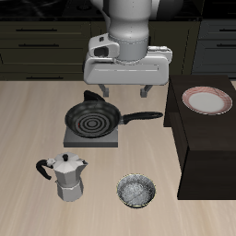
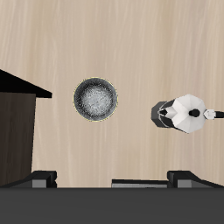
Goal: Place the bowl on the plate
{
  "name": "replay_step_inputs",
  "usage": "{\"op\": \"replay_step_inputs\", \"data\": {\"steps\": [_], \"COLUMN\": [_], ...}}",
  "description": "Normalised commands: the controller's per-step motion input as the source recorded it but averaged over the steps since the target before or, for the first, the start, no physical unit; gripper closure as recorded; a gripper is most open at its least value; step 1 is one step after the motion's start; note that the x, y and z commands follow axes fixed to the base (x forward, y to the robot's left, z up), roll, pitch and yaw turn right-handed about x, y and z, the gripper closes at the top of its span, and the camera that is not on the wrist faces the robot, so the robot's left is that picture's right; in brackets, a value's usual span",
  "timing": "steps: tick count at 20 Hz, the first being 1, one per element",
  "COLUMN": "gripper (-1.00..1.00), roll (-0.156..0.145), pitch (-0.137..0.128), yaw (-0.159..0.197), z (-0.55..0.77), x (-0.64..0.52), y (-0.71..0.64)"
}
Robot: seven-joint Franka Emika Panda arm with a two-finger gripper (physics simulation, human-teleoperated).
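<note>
Gripper (image 1: 125, 91) hung high with jaws spread and empty, well back from the bowl (image 1: 136, 192), which sat near the table's front edge, round, so no axis to match. Moka pot (image 1: 66, 175) beside the bowl, frying pan (image 1: 95, 118) on its burner behind them; plate (image 1: 206, 100) far off on the dark raised cabinet (image 1: 207, 147).

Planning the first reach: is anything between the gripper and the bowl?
The frying pan on its burner. The gripper hangs open above the frying pan; the bowl sits alone near the front edge, the moka pot beside it, apart.
</note>
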Motion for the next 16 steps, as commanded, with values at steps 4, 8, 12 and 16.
{"op": "replay_step_inputs", "data": {"steps": [4, 8, 12, 16], "gripper": [-1.00, -1.00, -1.00, -1.00], "roll": [-0.021, -0.026, 0.039, -0.024], "pitch": [-0.006, -0.054, -0.020, -0.007], "yaw": [-0.049, 0.019, -0.004, -0.008], "z": [0.11, 0.11, 0.09, 0.02], "x": [0.25, 0.19, 0.17, 0.18], "y": [-0.05, -0.04, 0.01, -0.03]}}
